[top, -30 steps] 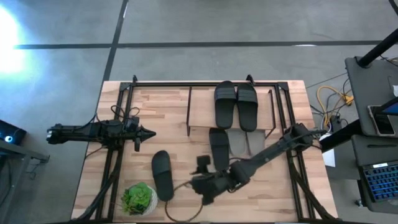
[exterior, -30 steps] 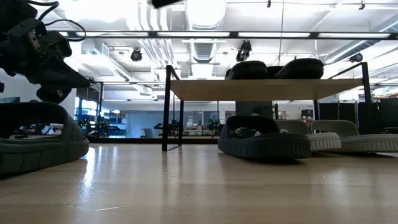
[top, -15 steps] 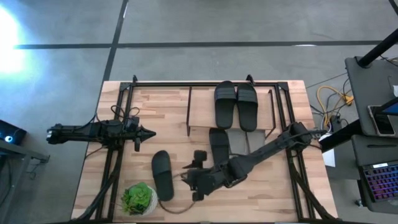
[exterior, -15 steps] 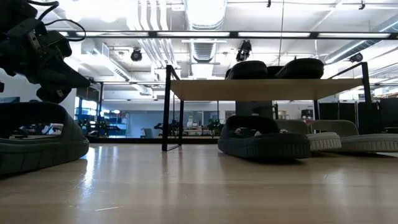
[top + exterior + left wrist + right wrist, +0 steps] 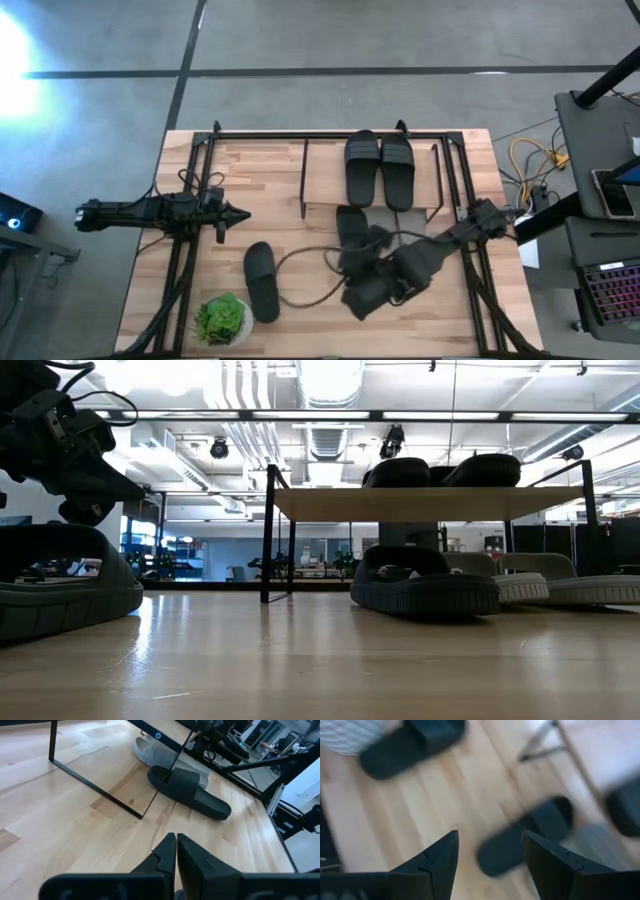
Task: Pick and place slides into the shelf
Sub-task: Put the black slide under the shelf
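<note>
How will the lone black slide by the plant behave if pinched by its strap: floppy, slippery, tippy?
The black slide looks like moulded rubber, so it probably flexes a little yet stays light. It lies flat on its broad sole, so it's unlikely to roll. The arched strap should give the open right gripper a grip.

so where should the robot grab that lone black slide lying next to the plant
Grip the wide strap of the black slide, coming straight down from above. It lies flat, sole down, apart from the plant, so the arched strap is the only raised part the fingers can close across.
</note>
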Robot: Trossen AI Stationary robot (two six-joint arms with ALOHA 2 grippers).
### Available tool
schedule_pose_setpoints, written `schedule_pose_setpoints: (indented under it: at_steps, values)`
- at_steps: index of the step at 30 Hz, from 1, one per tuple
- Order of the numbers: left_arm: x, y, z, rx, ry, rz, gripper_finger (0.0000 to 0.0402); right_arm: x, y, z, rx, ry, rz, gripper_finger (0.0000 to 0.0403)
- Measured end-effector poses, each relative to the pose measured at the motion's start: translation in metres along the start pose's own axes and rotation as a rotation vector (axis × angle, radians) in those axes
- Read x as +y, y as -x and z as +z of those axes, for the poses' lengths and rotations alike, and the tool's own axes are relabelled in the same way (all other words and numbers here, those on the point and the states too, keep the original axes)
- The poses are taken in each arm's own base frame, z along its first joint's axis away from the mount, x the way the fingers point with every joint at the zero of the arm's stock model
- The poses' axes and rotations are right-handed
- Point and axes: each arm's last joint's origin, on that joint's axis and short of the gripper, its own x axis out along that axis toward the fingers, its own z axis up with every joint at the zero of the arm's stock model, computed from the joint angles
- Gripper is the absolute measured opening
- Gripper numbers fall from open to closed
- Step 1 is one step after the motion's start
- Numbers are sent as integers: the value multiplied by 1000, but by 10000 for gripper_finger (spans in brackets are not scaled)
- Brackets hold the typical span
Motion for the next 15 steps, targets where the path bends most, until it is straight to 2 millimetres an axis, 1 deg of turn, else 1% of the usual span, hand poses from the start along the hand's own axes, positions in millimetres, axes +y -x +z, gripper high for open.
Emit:
schedule_pose_setpoints:
  at_steps: [3, 5, 6, 8, 10, 12, 13, 15]
  values:
    - [0, 0, 0, 0, 0, 0, 0, -1, 19, -13, 11, 37, -49, 210]
    - [0, 0, 0, 0, 0, 0, 0, 4, 29, -22, -14, 70, -27, 210]
    - [0, 0, 0, -1, 1, 0, 0, 4, 34, -28, -15, 88, -21, 210]
    - [-1, 0, 2, -17, 9, -9, 0, 2, 39, -35, -13, 71, -17, 210]
    - [-6, 0, 8, -62, 114, -93, 0, -8, 44, -42, -12, 52, -25, 210]
    - [-15, 3, 20, -140, 292, -233, 0, -19, 50, -49, -11, 14, -23, 210]
    - [-18, 5, 26, -196, 366, -290, 0, -25, 55, -53, -13, -7, -10, 210]
    - [-23, 10, 42, -382, 438, -345, 0, -37, 70, -62, -36, -47, 42, 210]
